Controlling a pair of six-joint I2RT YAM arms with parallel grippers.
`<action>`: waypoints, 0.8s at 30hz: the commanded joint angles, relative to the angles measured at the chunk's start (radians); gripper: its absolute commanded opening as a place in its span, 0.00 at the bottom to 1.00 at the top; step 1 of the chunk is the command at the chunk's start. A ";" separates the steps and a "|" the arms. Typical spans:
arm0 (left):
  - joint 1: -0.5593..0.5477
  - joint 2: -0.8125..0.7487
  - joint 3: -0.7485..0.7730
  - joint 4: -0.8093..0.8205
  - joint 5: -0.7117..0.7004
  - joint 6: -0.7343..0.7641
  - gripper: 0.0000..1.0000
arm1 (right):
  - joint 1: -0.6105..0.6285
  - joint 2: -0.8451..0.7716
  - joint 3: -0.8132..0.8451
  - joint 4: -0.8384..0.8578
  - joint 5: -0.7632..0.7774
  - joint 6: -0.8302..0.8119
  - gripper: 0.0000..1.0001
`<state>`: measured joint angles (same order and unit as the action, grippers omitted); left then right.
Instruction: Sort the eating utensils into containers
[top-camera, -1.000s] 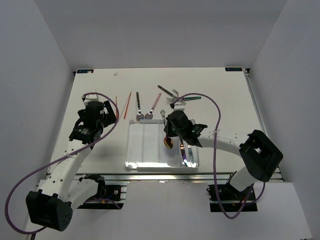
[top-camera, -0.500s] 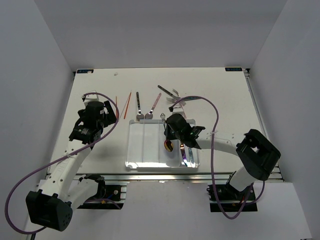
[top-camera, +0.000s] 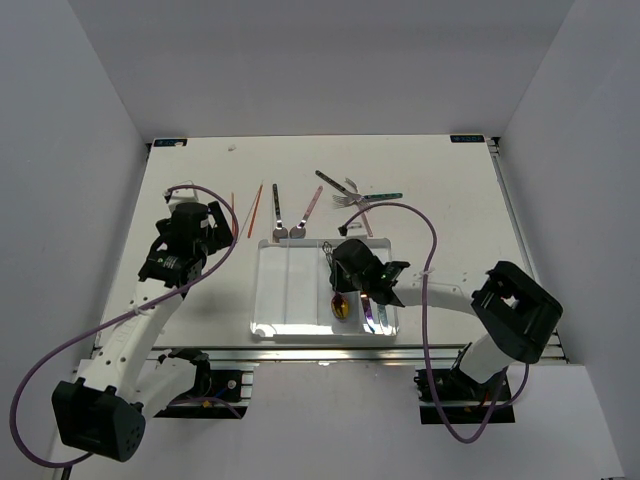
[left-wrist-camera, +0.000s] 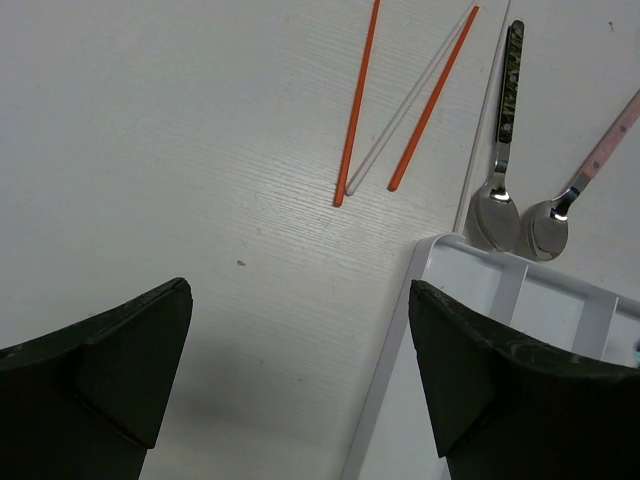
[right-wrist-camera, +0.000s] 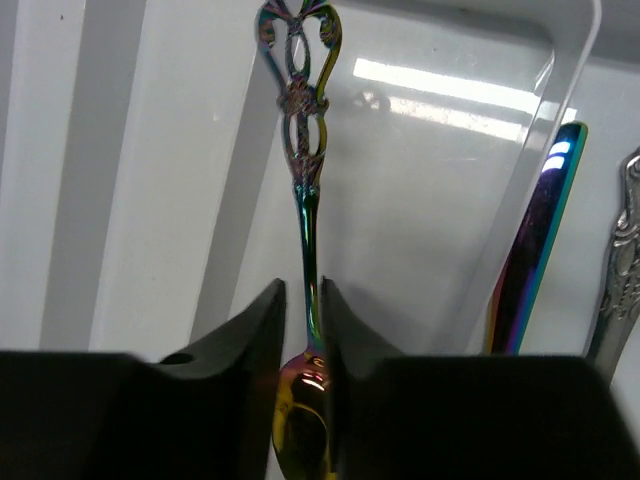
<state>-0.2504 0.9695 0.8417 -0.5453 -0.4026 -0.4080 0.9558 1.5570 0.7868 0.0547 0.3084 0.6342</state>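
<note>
**Top external view.** The clear plastic tray lies at the near middle of the white table. The right gripper hangs over it, and the arm hides part of the iridescent spoon. Only the spoon's bowl and the top of its handle show, over the compartment next to the rightmost one. I cannot tell whether it touches the floor there. Two utensils lie in the rightmost compartment, half covered by the arm. Beyond the tray lie two orange chopsticks, a dark-handled spoon and a pink-handled spoon. Farther right is a loose cluster including a teal-handled fork, but its pieces are too small to tell apart. The left gripper hangs over bare table left of the tray. Two small tags sit at the far corners, their print unreadable.

**Left wrist view.** The left gripper is spread wide with nothing between its fingers. The chopsticks run off the top edge. A pale line lies between them, either a stick or a reflection. The bowls of the dark-handled spoon and the pink-handled spoon rest against the tray's corner.

**Right wrist view.** The right gripper is opening around the iridescent spoon's thin neck. The bowl is partly hidden between the fingers. Past a divider lie an iridescent flat handle and a silver embossed handle, which is cut off by the frame.
</note>
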 joint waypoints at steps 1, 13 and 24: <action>0.005 0.006 0.011 0.005 0.007 -0.005 0.98 | 0.011 -0.055 -0.012 0.017 0.032 0.036 0.33; -0.048 0.451 0.416 -0.054 0.088 -0.140 0.98 | 0.008 -0.236 0.069 -0.038 0.095 -0.056 0.79; -0.070 1.095 1.017 -0.204 0.177 -0.160 0.71 | -0.118 -0.377 0.075 -0.177 -0.006 -0.185 0.66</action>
<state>-0.3107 1.9961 1.7432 -0.6571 -0.2672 -0.5674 0.8490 1.2015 0.8585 -0.0582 0.3283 0.5056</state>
